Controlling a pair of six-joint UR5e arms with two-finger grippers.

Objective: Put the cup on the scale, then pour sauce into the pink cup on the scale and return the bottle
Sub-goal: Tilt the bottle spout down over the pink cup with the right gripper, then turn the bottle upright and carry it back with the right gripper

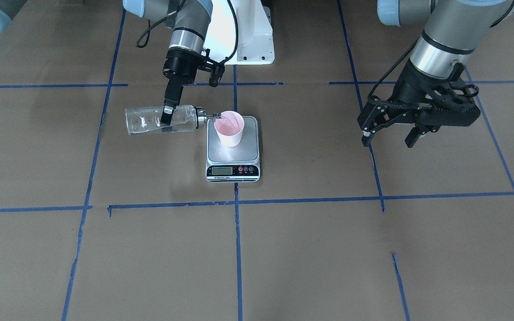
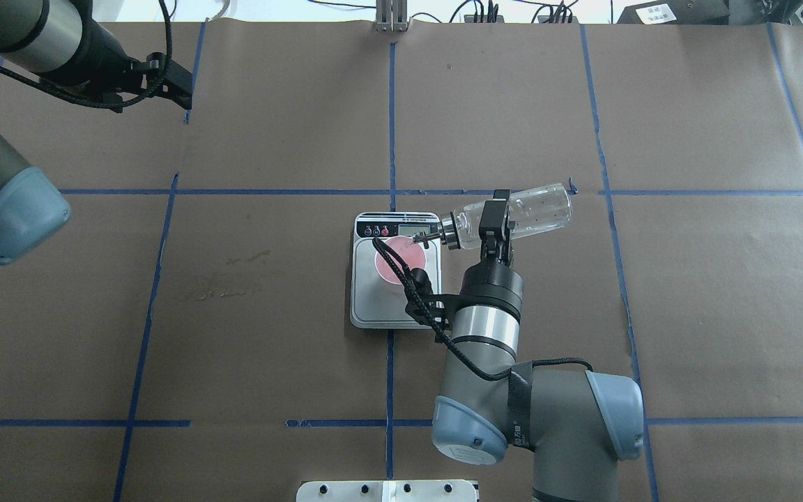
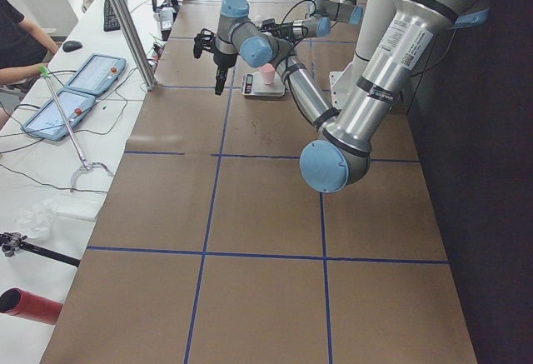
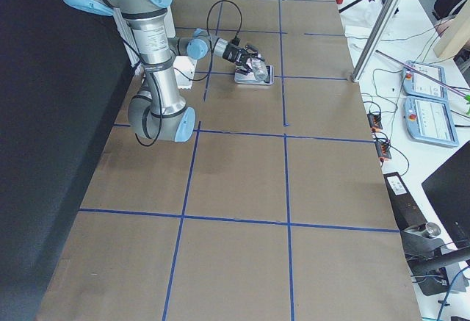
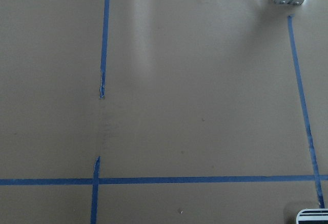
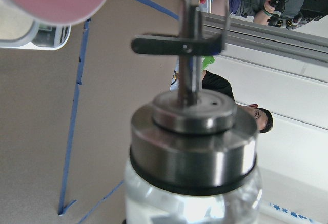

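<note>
Small clear glass bottle [image 1: 143, 121] with steel spout is clamped mid-body by the right gripper [image 1: 166, 117], tipped flat just beside the white steel-topped scale [image 1: 248, 149], spout over the pale pink paper cup [image 1: 231, 129] standing on it. Glass is judged rigid, slippery, breakable, so a firm mid-body hold suits; cup is judged light, easily knocked. Well apart from the scale, the left gripper [image 1: 388, 140] is seen empty, fingers apart.

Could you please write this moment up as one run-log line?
phase: pour | right claw: shut on bottle, tipped over cup | cup: on scale | left claw: open, empty

Cup [image 3: 267, 73] upright on scale [image 3: 254, 87], far down table [image 3: 266, 206]
</note>
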